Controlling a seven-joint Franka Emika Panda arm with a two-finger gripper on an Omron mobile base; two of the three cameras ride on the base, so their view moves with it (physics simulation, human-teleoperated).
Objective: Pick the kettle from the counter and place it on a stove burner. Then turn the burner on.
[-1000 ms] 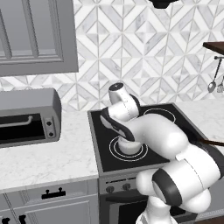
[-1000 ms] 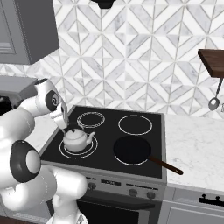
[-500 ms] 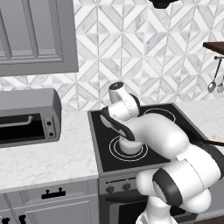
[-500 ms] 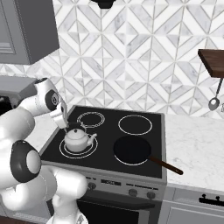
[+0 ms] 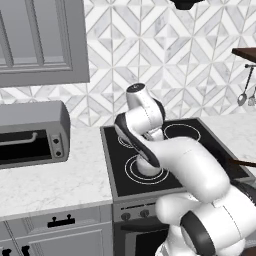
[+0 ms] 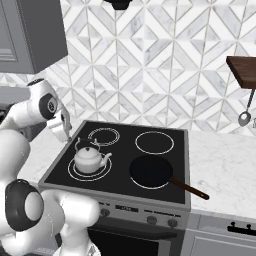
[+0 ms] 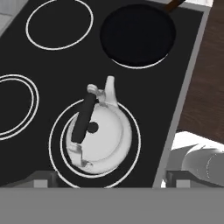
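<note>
Spread wide apart, our gripper's (image 7: 106, 178) two grey fingertips (image 7: 40, 178) stand at either side of the bottom of the hand view with nothing between them, hanging clear above the kettle.

We see the white marble-look counter (image 5: 55, 177) running to the left of the stove in the left base view, with a grey toaster oven (image 5: 31, 131) standing on it against the wall. The same pale top carries on to the right of the stove in the right base view. Between the two stretches lies the black glass cooktop (image 6: 122, 150) with its white ring markings.

A black pan (image 6: 151, 170) sits on the front right circle, its brown handle pointing out toward the front right corner of the cooktop.

On the front left, the stove burner (image 6: 71, 171) with the two concentric rings carries the kettle (image 6: 90, 158). It stands upright inside the rings, well apart from the pan. In the hand view its dark arched handle runs across the lid and its short spout points toward the pan. In the left base view our own arm covers most of it.
</note>
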